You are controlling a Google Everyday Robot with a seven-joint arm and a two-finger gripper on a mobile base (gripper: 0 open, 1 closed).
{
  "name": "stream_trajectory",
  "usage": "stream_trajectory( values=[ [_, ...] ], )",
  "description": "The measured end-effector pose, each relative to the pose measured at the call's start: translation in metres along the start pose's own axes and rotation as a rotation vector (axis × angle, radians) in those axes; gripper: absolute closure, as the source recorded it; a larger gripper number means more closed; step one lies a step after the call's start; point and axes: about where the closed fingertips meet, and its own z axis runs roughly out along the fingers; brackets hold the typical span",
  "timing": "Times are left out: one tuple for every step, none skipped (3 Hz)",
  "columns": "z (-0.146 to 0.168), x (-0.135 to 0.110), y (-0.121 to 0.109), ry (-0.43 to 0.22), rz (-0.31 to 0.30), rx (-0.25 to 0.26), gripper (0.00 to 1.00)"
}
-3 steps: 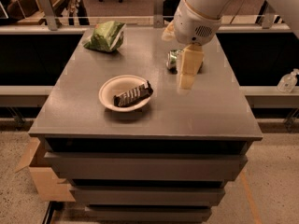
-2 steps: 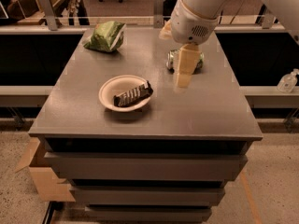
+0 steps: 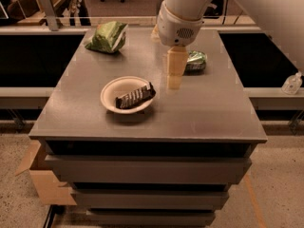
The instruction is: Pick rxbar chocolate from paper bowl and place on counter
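Note:
The rxbar chocolate [image 3: 136, 96], a dark wrapper with pale lettering, lies slanted in the off-white paper bowl [image 3: 110, 91], one end over the right rim. The bowl sits on the grey counter [image 3: 199, 108], left of its middle. My gripper [image 3: 175, 75] hangs from the white arm, pointing down, just right of the bowl and a little above the counter. It holds nothing.
A green chip bag [image 3: 107, 37] lies at the counter's back left. A crushed green can [image 3: 195, 61] lies just behind and right of my gripper. Grey drawers [image 3: 147, 167] sit below. A cardboard box [image 3: 38, 179] stands on the floor at the left.
My gripper has moved left toward the bowl. The bowl and bar have not shifted on the counter.

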Motion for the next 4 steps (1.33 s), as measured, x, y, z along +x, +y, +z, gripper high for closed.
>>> stream_trajectory(
  values=[
    [0.017, -0.008, -0.002, 0.027, -0.014, -0.024, 0.0],
    [0.034, -0.02, -0.002, 0.044, -0.039, -0.042, 0.0],
    [0.053, -0.023, 0.0, 0.063, -0.066, -0.062, 0.0],
    [0.067, -0.022, 0.002, 0.083, -0.085, -0.072, 0.0]
  ],
)
